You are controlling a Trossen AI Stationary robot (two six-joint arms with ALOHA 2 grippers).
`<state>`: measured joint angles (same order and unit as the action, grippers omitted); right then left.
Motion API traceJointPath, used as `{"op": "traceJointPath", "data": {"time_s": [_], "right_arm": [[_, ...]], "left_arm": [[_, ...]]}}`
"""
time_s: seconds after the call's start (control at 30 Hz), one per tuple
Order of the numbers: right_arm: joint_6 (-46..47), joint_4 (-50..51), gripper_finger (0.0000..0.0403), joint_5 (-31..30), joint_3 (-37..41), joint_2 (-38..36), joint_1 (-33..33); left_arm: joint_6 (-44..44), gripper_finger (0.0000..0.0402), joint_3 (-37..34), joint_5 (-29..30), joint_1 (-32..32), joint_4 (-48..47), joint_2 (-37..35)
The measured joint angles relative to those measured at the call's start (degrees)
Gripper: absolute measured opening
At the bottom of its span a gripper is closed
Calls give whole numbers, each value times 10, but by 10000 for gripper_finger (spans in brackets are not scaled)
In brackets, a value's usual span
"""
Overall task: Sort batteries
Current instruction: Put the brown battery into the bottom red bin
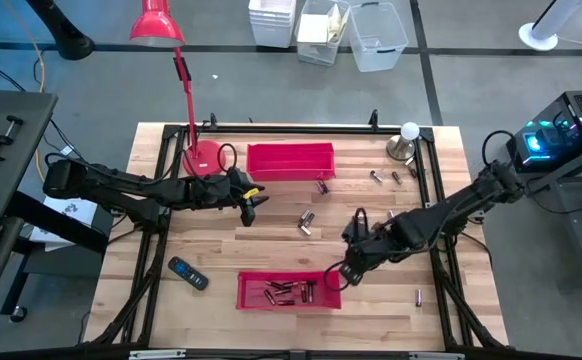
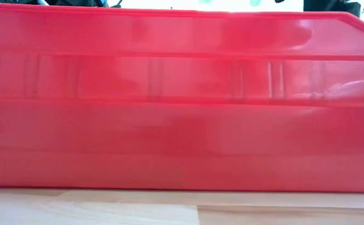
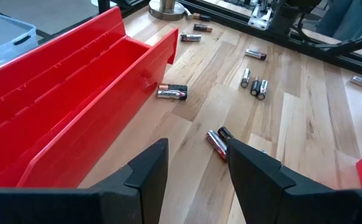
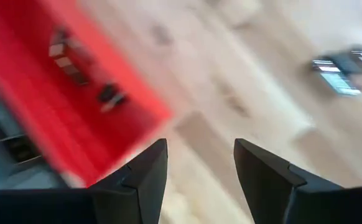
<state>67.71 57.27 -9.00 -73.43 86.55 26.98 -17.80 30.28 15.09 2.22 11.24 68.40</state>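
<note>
the right tool (image 1: pixel 343 272) hangs open and empty at the near red tray's (image 1: pixel 256 302) right edge; the left tool (image 1: pixel 252 203) gapes empty over bare worktop (image 1: pixel 211 250).

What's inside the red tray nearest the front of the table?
The near red tray holds several batteries, lying loose toward its middle and right. Whether more lie beneath them cannot be seen from above.

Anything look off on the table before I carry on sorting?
One battery lies alone near the table's right front edge, far from the scattered batteries mid-table. A black handset sits left of the near red tray. No spills, no damage.
</note>
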Motion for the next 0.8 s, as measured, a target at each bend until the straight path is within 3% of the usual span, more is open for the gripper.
{"op": "traceJointPath", "data": {"time_s": [0.17,0.3,0.4,0.53,0.8], "right_arm": [[43,95,181,-63,11,-27,9],[122,105,181,-71,67,-74,13],[189,74,181,-56,130,-123,13],[227,-13,181,-53,202,-185,13],[233,-52,181,-58,276,-256,12]], "left_arm": [[-16,156,0,-2,3,14,0],[-51,156,1,-32,24,27,0],[-71,156,8,-69,50,24,0],[-37,156,24,-96,70,24,0],[6,156,56,-93,76,25,0]]}}
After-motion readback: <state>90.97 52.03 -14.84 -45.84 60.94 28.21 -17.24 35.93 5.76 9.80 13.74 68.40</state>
